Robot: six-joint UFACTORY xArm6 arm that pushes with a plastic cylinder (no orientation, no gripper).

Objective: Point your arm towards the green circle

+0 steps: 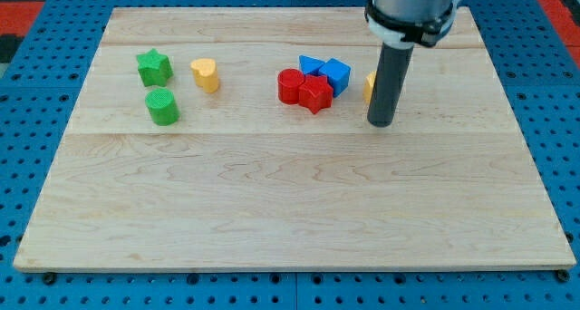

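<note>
Over on the view's right, my tip [381, 123] sits planted on the wooden board [290, 210], and there are no jaws to report, just a plain dark rod. Tucked behind the rod, a yellow block [370, 86] barely peeks out. Just to the left huddle the red circle [289, 85], red star [315, 94] and two blue blocks [311, 65] [336, 74]. Far across, at the view's left, waits the green circle [163, 106], with the green star [154, 67] above it and a yellow heart [206, 74] nearby.

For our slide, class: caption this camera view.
My tip rests right of the red blocks, far from the green circle.
</note>
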